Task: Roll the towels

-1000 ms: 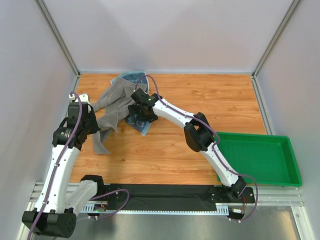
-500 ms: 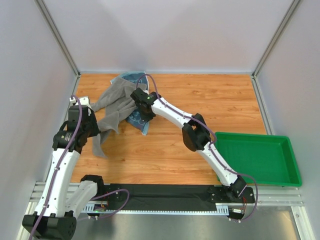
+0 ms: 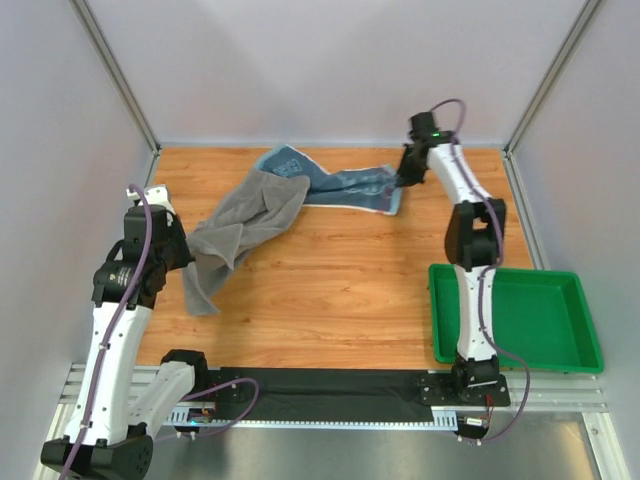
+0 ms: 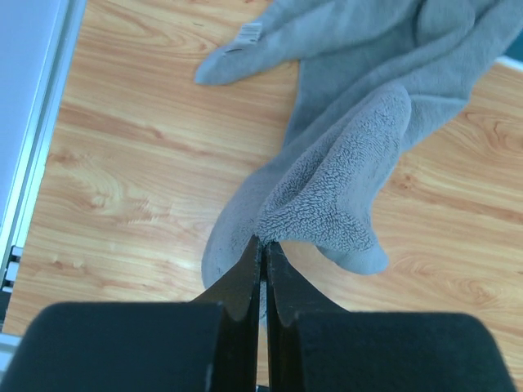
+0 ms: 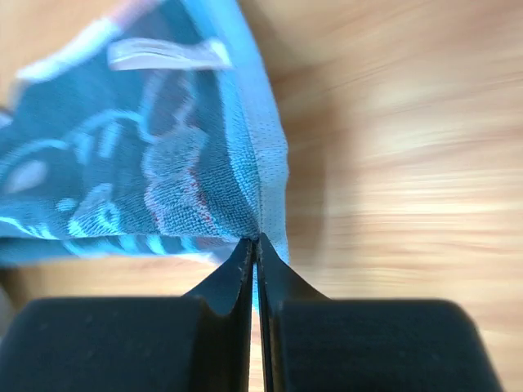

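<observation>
- Grey towel (image 3: 240,222): plush looped terry, crumpled into long folds, lying left of centre on the wooden bench (image 3: 340,290). A small white label shows at one corner, upper left of the left wrist view.
- Left jaws: pressed together on a fold at the lower end of the grey towel.
- Light blue towel (image 3: 345,188): looped terry with white lettering and a small red mark. It is stretched across the upper middle of the overhead view, its left end meeting the grey towel.
- Right jaws: pinched tight on the right hem of the light blue towel.
- Green tray (image 3: 530,315): lower right of the overhead view.

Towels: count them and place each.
2. A grey towel lies crumpled at left; a blue towel stretches along the back edge. The grey one may hide another.
</observation>
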Robot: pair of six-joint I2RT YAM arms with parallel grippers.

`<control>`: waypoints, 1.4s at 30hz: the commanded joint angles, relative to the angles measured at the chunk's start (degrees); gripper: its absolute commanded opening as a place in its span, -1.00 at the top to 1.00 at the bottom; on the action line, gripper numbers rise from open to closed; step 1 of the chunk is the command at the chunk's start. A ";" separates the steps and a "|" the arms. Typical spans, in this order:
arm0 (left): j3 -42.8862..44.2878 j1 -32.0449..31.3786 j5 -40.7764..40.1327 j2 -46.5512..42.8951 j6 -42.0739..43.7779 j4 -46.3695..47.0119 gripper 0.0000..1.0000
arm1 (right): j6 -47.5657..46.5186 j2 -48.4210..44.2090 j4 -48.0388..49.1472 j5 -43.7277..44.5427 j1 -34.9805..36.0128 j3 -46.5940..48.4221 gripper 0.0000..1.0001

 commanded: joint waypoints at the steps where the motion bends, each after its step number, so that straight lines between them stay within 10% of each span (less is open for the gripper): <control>1: 2.78 0.34 -0.02 0.09 0.64 -1.63 1.00 | 3.09 -11.26 -3.51 2.32 -10.92 2.50 0.99; 10: 6.81 0.34 2.27 -2.02 2.22 -0.32 1.00 | 2.83 -17.51 -7.98 20.42 -21.49 -0.14 0.99; 11: 7.60 0.34 1.74 -2.02 2.83 -0.49 1.00 | 2.48 -17.60 -8.25 20.86 -21.32 -0.31 0.88; 14: 8.05 0.34 -0.89 -2.55 3.28 -1.37 0.81 | 1.16 -18.47 -9.75 22.00 -19.83 -2.42 -0.30; 18: 6.91 0.34 -0.29 -3.86 1.79 -3.65 -0.13 | -1.74 -23.30 -8.18 23.51 -15.00 -9.26 -0.75; 23: 2.09 0.34 2.25 -7.20 -1.46 -4.54 -0.54 | -2.71 -32.96 -0.45 15.01 -7.53 -23.92 -0.83; 30: -8.46 0.08 16.48 -3.70 -8.75 1.17 -0.44 | -2.18 -35.44 6.68 1.47 0.21 -32.65 -0.82; 42: -17.53 -14.77 15.63 14.92 -17.47 17.25 -0.48 | -3.24 -31.13 9.77 -3.74 10.50 -31.69 -0.77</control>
